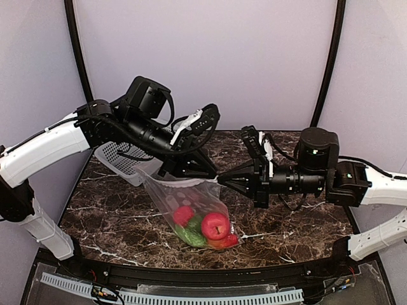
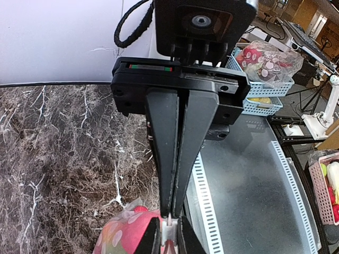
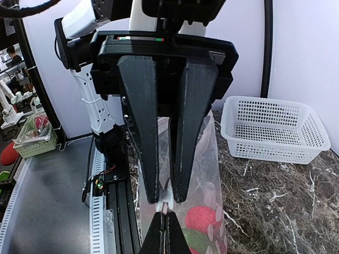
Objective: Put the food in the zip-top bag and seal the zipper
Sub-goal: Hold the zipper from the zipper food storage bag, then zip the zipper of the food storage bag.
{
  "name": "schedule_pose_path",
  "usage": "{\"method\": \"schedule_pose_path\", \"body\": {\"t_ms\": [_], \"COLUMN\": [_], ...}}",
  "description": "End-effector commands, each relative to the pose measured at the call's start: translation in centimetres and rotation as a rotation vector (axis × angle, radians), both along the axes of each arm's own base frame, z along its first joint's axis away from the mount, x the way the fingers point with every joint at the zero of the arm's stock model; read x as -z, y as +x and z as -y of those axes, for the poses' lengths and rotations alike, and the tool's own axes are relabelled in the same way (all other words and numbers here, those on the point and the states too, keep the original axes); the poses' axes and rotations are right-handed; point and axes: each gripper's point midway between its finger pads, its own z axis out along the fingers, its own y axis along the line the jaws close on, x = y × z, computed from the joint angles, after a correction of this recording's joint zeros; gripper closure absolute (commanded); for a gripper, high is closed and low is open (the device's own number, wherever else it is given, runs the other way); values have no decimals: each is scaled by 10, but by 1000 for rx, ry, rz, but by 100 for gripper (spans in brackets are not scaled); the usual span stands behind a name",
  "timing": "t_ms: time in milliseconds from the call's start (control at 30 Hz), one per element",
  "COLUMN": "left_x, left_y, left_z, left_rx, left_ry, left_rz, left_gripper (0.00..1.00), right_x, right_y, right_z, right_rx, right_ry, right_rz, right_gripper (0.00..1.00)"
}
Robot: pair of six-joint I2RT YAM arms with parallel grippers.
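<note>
The zip-top bag [image 1: 184, 194], clear with white dots, hangs between my two grippers above the marble table. The food sits in its bottom: a red round piece [image 1: 215, 225], a second red one [image 1: 183, 215] and a green piece [image 1: 191, 235]. My left gripper [image 1: 212, 177] [image 2: 169, 233] is shut on the zipper's white slider tab [image 2: 169, 230] [image 3: 167, 200]. Tip to tip with it, my right gripper [image 1: 224, 180] [image 3: 167, 225] is shut on the bag's top edge just beside the slider. In the right wrist view the red food [image 3: 204, 219] shows through the plastic.
A white lattice basket [image 1: 117, 162] [image 3: 270, 129] stands at the table's back left, behind the left arm. Bare marble [image 1: 292, 222] lies to the right of the bag. A black rail [image 1: 191, 273] runs along the near edge.
</note>
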Motion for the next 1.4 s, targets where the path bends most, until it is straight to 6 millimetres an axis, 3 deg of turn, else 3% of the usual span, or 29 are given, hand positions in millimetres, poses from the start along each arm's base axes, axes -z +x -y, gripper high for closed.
{"method": "schedule_pose_path", "body": {"t_ms": [0,200,900,1367], "left_x": [1,5,12,14], "left_y": [-7,-5,7,21], "left_z": [-3,-7,-22,-35], "left_rx": [14,-6,-97,-154], "left_ry": [24,46,103,131], "left_rz": [-19,-15,59,94], "left_gripper": [91,99,99,99], "right_x": [-9,-8,-9,-14], "right_y": [8,15,29,44], "right_z": [5,9,25,47], "right_rx": [47,89,198,321], "right_ry": [35,35,43,11], "right_rz": [0,-3,9,40], "right_gripper": [100,100,100,100]}}
